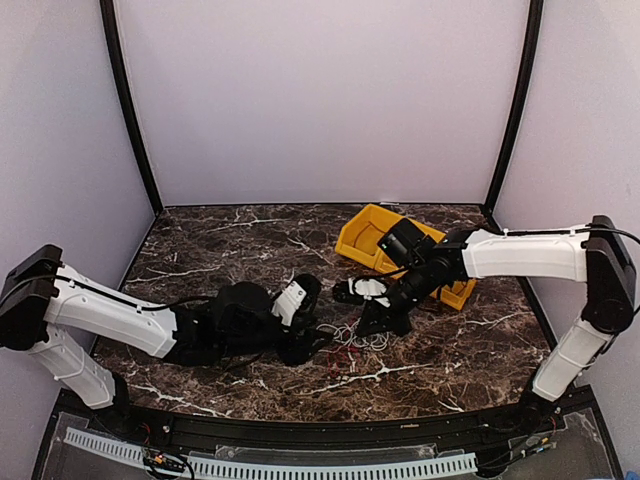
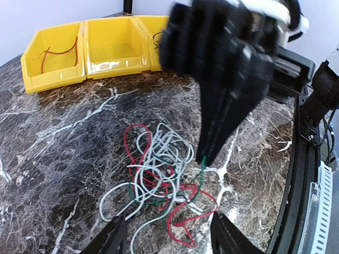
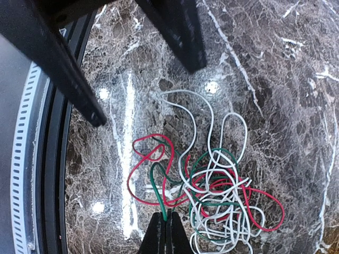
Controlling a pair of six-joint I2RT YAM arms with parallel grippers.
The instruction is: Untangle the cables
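The cables (image 2: 159,174) lie as one tangle on the marble table, with white, red and green wires looped through each other. They also show in the right wrist view (image 3: 217,196) and faintly in the top view (image 1: 352,335). My right gripper (image 3: 166,233) is shut on the end of the green wire (image 3: 159,185) at the tangle's edge. It shows in the left wrist view (image 2: 204,159) pinching that end. My left gripper (image 2: 169,241) is open, its fingers (image 2: 114,238) straddling the near side of the tangle, well above the table.
Three yellow bins (image 2: 114,50) stand in a row beyond the tangle, also visible in the top view (image 1: 365,235). The leftmost bin holds a red wire (image 2: 61,53). The table's black front rail (image 2: 296,174) runs close by on the right.
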